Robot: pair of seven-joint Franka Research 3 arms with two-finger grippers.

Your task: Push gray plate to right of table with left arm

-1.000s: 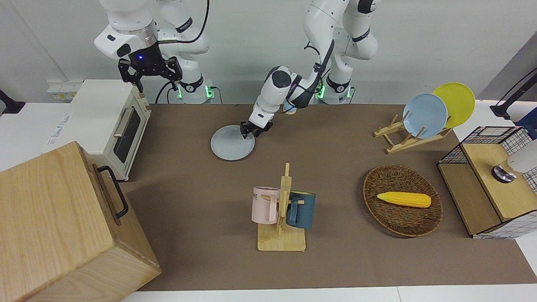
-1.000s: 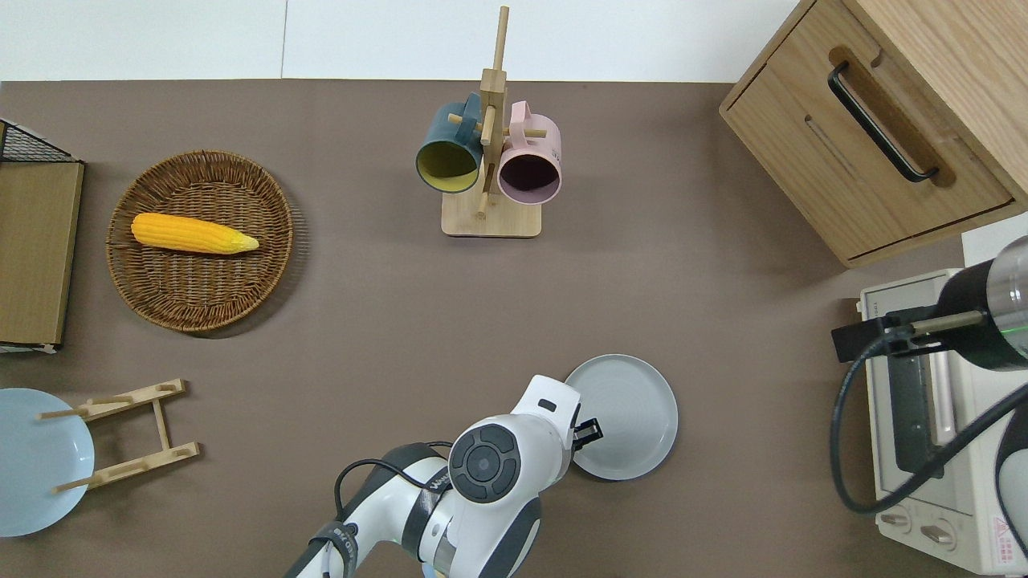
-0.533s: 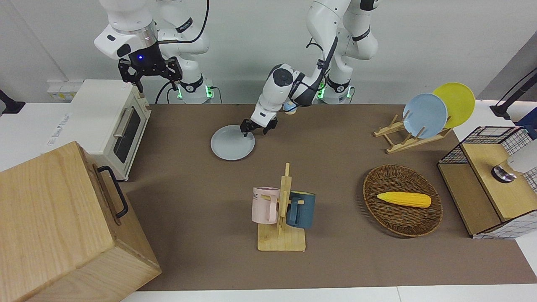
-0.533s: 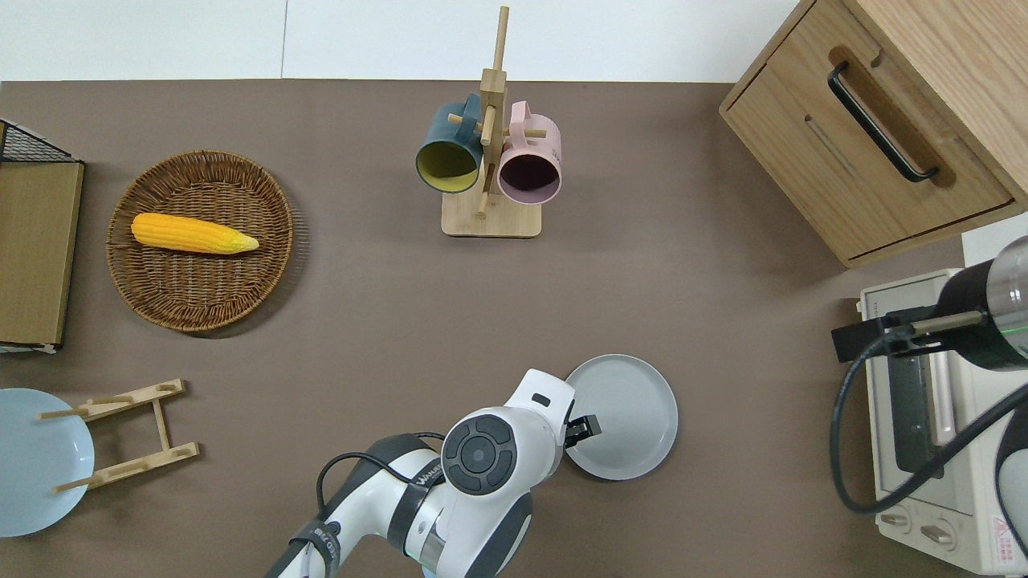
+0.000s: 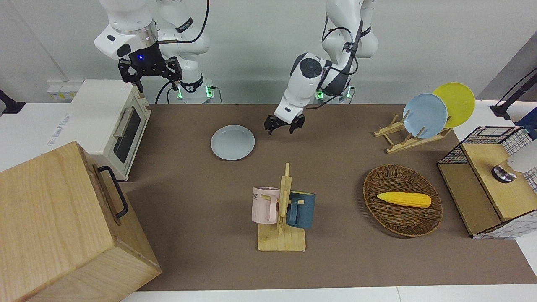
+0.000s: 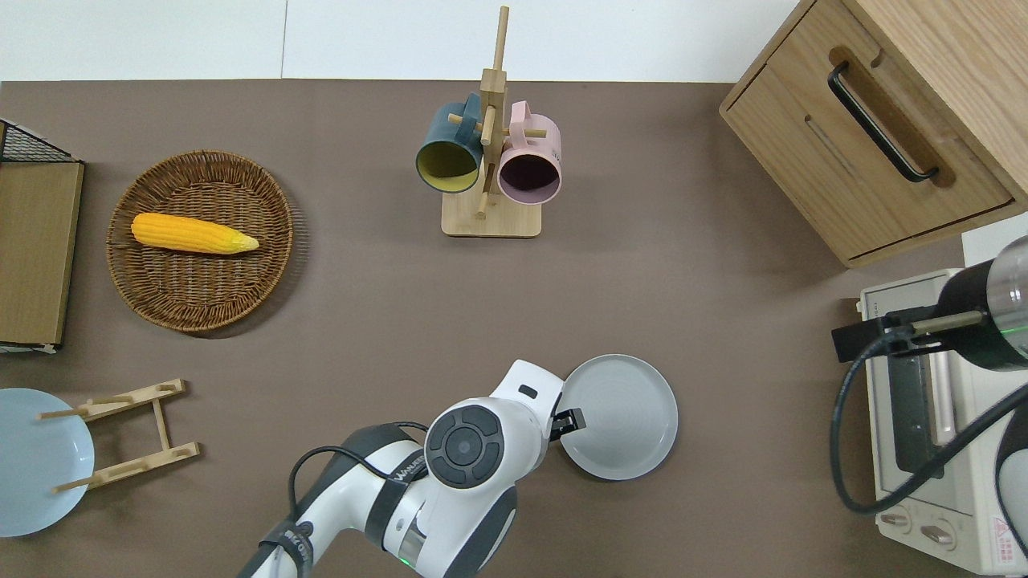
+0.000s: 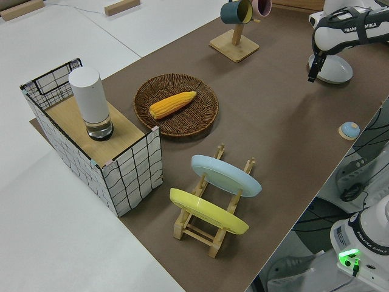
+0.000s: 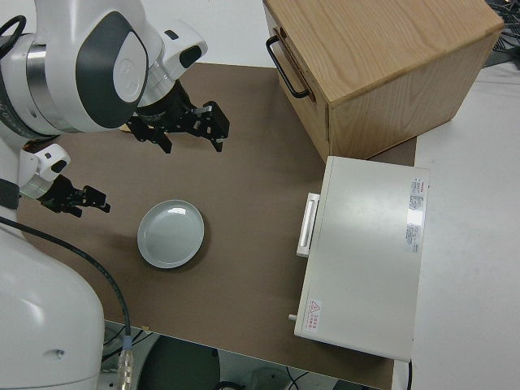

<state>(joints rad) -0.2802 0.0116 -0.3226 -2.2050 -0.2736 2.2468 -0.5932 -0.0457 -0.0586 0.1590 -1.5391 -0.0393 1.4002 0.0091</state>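
Note:
The gray plate (image 5: 233, 142) lies flat on the brown table (image 5: 335, 268), toward the robots and between the toaster oven and the table's middle. It also shows in the overhead view (image 6: 622, 417) and the right side view (image 8: 171, 234). My left gripper (image 5: 280, 129) is open and empty. It hangs in the air, clear of the plate, by the plate's edge on the left arm's side; the overhead view (image 6: 567, 421) shows it there. My right gripper (image 5: 150, 79), with the blue dot, is open and parked.
A mug rack (image 5: 282, 209) with a pink and a blue mug stands mid-table. A wicker basket (image 5: 377, 176) holds a corn cob. A plate rack (image 5: 402, 138) carries a sky-blue and a yellow plate. A toaster oven (image 5: 109, 121), a wooden cabinet (image 5: 63, 226) and a wire shelf (image 5: 491, 180) stand at the table's ends.
My left gripper has lifted off the gray plate and drawn away toward the left arm's end. The plate has stayed where it was. The right arm has not moved.

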